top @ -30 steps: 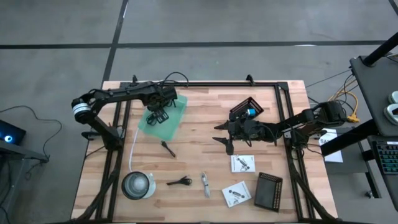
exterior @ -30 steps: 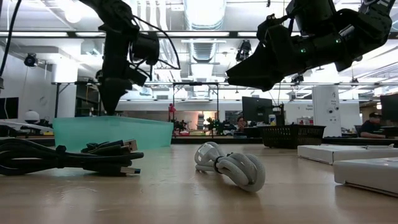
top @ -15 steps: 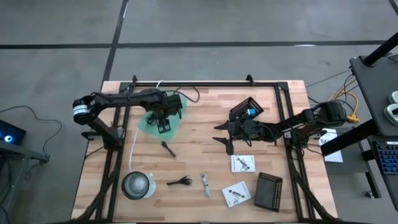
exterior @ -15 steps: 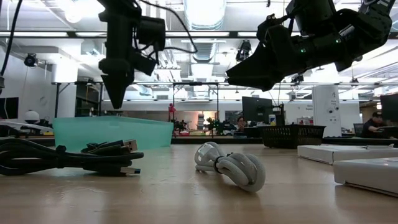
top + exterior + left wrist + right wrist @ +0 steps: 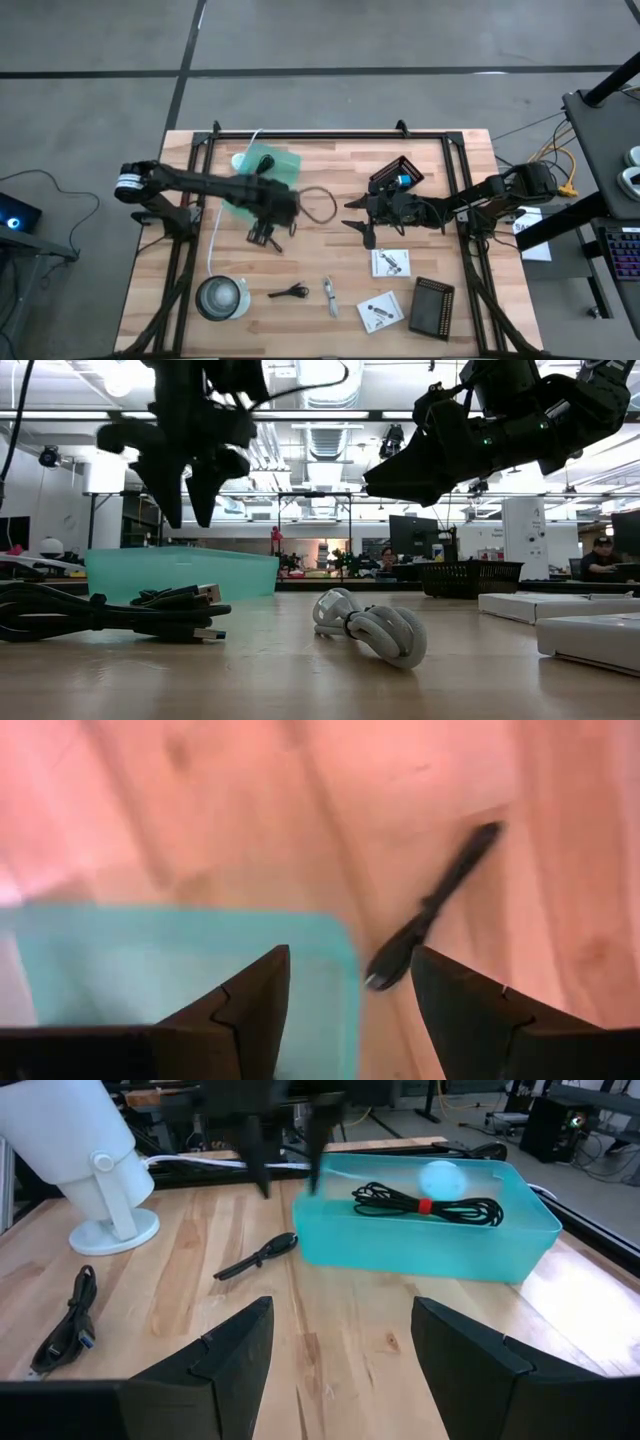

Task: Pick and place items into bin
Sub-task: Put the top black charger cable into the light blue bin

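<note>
Hovering open — left gripper (image 5: 264,237) above slim black clip (image 5: 432,909).

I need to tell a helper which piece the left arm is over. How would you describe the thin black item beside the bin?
Start at the teal bin on the table's left half. Just off its corner toward the table's middle, under the open left gripper, lies a slim black stick, bare on the wood. Unlike the coiled cable inside the bin, it is straight.

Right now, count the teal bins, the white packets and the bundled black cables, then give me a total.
Teal bin: 1
White packets: 2
Bundled black cables: 2, one loose, one binned
Total: 5
</note>
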